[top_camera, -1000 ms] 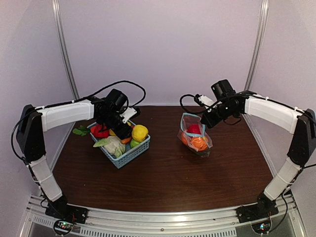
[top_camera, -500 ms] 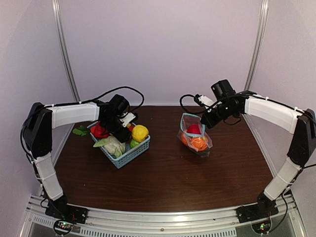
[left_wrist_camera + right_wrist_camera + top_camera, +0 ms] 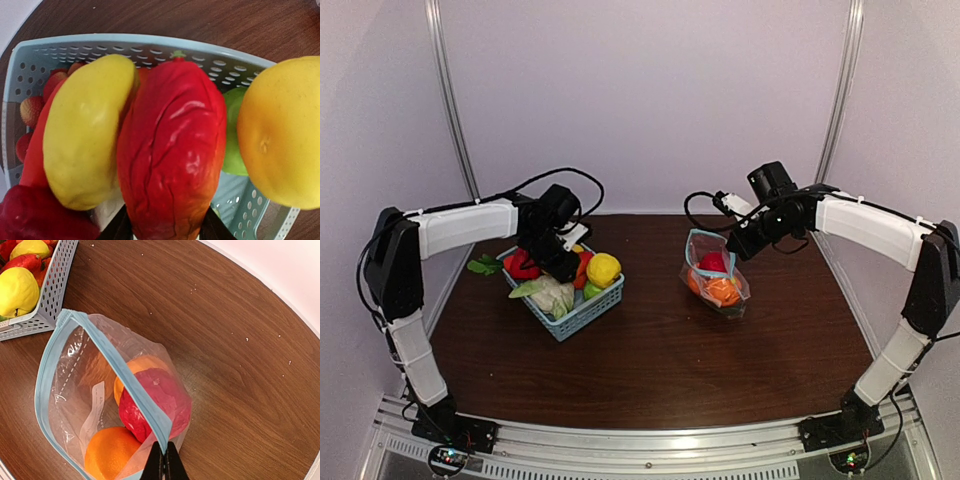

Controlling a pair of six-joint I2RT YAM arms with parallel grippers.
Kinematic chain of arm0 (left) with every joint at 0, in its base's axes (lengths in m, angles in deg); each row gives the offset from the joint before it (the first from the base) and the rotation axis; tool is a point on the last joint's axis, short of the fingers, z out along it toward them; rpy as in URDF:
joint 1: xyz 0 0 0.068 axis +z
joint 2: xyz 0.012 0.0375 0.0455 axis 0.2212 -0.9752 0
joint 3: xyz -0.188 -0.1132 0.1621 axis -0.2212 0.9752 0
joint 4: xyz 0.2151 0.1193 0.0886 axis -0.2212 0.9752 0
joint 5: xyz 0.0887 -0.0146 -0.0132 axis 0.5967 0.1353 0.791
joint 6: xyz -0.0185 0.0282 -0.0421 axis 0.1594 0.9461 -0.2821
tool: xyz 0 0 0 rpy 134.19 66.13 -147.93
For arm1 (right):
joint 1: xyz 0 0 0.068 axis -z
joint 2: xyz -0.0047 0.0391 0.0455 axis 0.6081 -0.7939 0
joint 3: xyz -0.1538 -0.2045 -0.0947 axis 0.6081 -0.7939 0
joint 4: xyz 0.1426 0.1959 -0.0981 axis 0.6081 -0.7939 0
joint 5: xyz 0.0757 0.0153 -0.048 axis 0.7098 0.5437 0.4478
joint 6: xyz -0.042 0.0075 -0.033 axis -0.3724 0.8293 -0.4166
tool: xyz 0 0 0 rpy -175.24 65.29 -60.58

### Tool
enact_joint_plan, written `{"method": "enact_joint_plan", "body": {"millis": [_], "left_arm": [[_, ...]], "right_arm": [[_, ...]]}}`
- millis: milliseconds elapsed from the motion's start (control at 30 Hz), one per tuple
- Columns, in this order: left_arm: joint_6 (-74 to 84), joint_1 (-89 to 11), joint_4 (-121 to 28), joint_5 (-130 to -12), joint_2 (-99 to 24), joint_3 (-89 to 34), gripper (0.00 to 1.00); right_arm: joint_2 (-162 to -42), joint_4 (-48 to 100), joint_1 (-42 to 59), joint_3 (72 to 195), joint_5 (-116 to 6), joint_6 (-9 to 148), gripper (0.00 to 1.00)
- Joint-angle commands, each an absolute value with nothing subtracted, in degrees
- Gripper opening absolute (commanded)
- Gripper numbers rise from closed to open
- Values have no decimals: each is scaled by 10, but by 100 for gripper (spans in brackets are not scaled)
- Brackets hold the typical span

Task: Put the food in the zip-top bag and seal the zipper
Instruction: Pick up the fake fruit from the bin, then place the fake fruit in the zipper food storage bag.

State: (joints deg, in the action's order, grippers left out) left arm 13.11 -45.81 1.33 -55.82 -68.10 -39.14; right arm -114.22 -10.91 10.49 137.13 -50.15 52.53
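My left gripper (image 3: 165, 231) reaches down into the light-blue basket (image 3: 150, 42), its jaws pressed against both sides of a wrinkled red fruit (image 3: 172, 150). An oblong yellow fruit (image 3: 87, 130) lies to its left and a round yellow one (image 3: 282, 130) to its right. The zip-top bag (image 3: 75, 390) stands open on the table with an orange (image 3: 107, 452) and a red piece of food (image 3: 165, 400) inside. My right gripper (image 3: 164, 460) is shut on the bag's light-blue zipper (image 3: 125, 380) and holds the mouth up. In the top view the left gripper (image 3: 558, 262) is over the basket and the right gripper (image 3: 735, 247) is at the bag (image 3: 715, 280).
The basket (image 3: 582, 310) sits at the table's left and also holds a pale green cabbage (image 3: 552, 293) and small strawberries (image 3: 31, 110). A green leaf (image 3: 483, 265) lies on the table left of the basket. Bare brown tabletop (image 3: 660, 360) lies between basket and bag.
My left gripper has sunk a little into the basket and its jaws have narrowed onto the red fruit. The right arm and the bag have not moved.
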Motion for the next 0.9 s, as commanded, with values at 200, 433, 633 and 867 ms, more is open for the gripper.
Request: {"method": "enact_joint_plan", "body": {"millis": [200,433,633,867], "left_arm": [[75,-462,161,-536,-607,-501,33],[33,-530,47,-802,-612,-567,34],[-68,-577,-77,-950,-649,-579,32],[-164,-627,-160,-1018,-743,-600,29]], "right_arm": [[-1124,-108,108,1369,-491,528,0],[-1122,-112,108,1374,-488,528,0],[-1109,-113,108,1378,-485,534,0],[-1107,-113,109,1384,-476,538,0]]}}
